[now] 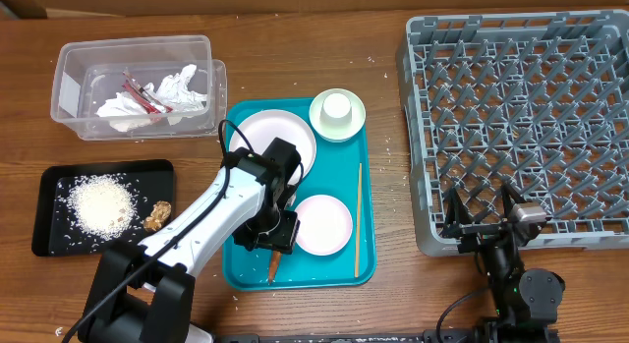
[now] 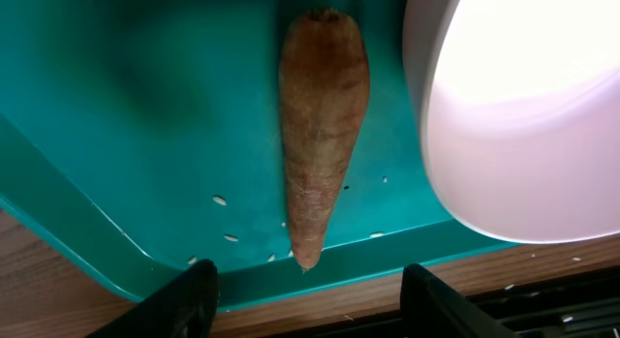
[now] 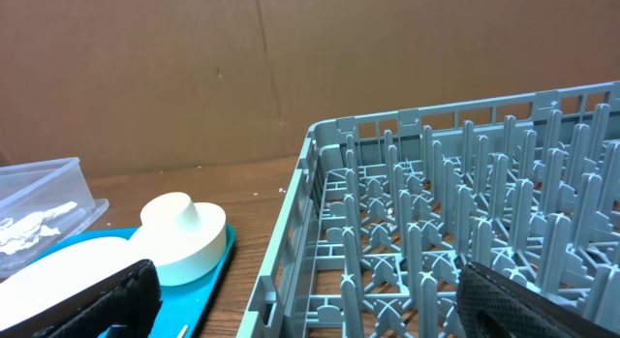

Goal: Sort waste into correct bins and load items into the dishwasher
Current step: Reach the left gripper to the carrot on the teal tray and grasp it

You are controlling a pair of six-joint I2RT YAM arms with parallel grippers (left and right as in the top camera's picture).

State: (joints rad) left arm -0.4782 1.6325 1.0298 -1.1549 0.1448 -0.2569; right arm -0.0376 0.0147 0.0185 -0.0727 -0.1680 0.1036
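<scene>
A thin orange carrot (image 2: 323, 135) lies on the teal tray (image 2: 145, 135), its tip at the tray's near rim (image 1: 272, 270). My left gripper (image 2: 310, 304) hovers partly open over the carrot's thicker part, one finger on each side and nothing held (image 1: 276, 243). A pale pink plate (image 2: 523, 115) sits just right of the carrot (image 1: 322, 225). The tray also carries a larger white plate (image 1: 278, 137), a white cup (image 1: 337, 108) upside down on a pale green saucer (image 1: 354, 127), and a chopstick (image 1: 358, 220). My right gripper (image 1: 482, 217) stands open and empty at the grey dish rack's (image 1: 521, 117) front-left corner (image 3: 320, 319).
The clear tub (image 1: 138, 87) at the back left holds a crumpled napkin (image 1: 177, 92) and a red wrapper (image 1: 147, 99). The black tray (image 1: 54, 240) at the left holds a rice heap (image 1: 101, 203) and a brown lump (image 1: 157, 217). Rice grains dot the teal tray.
</scene>
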